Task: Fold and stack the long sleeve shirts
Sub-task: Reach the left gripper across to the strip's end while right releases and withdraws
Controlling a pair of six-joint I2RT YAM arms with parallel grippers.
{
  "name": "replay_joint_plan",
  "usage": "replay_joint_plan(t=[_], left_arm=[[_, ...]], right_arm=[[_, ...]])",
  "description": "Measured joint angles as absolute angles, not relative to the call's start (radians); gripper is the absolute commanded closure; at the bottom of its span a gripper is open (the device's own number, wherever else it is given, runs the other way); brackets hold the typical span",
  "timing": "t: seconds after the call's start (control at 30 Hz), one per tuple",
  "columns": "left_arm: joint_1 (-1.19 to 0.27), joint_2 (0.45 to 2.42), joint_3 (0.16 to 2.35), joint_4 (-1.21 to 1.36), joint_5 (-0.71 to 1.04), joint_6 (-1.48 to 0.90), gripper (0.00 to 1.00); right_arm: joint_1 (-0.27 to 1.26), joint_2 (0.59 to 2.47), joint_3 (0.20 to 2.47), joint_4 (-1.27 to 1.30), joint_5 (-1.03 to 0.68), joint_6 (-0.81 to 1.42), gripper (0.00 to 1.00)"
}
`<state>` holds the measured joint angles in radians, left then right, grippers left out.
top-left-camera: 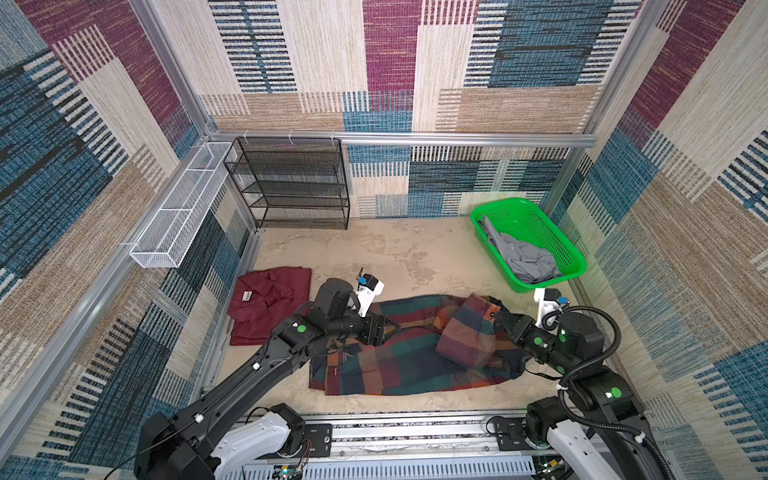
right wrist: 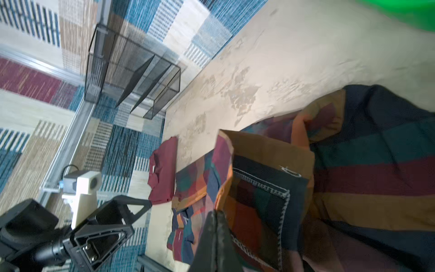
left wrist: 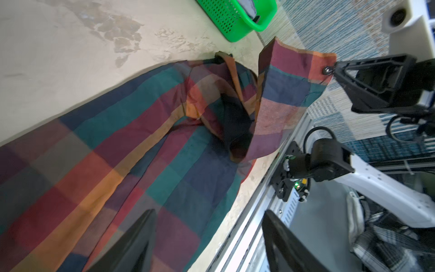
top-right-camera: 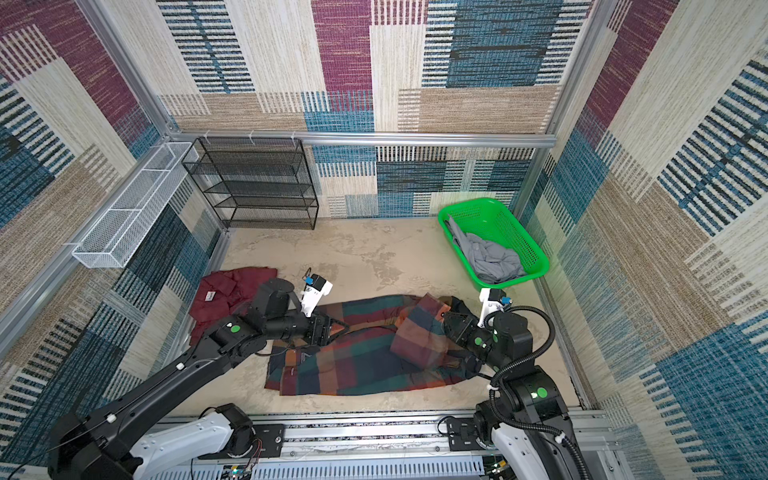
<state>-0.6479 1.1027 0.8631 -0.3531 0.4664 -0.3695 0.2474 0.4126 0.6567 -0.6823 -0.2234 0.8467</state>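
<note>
Right pincer clamped on raised flap of plaid shirt, left pincer spread wide, empty, above same shirt on table, maroon shirt folded left of it, grey shirt in green basket beyond right pincer.

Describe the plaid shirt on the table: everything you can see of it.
The plaid shirt is a large, woven-looking garment checked in navy, teal, orange and maroon-red. It lies lengthwise across the beige table, mostly flat but creased, with layers folded over each other. At its right end a flap stands lifted off the rest: the right gripper, jaws shut, pinches that flap's edge. The left gripper, jaws open, hangs over the shirt's left part and grips nothing.
</note>
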Motion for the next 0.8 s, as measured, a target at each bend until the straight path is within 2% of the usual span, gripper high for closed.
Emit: replay_joint_plan(t=[0.2,0.3,0.57,0.8], left_arm=[[-0.738,1.258,0.986,-0.273,0.477,-0.372,0.27],[-0.781,1.327,1.041,-0.270,0.470,-0.372,0.28],[-0.863,1.423,1.123,-0.260,0.450,-0.390,0.29],[-1.040,1.452,1.168,-0.279,0.387,-0.376,0.30]], right_arm=[[0.247,0.384,0.814,-0.913,0.019,0.950,1.00],[0.247,0.406,0.873,-1.016,0.087,0.982,1.00],[0.247,0.434,0.979,-1.176,0.069,0.977,1.00],[0.247,0.476,1.088,-1.266,-0.031,0.974,1.00]])
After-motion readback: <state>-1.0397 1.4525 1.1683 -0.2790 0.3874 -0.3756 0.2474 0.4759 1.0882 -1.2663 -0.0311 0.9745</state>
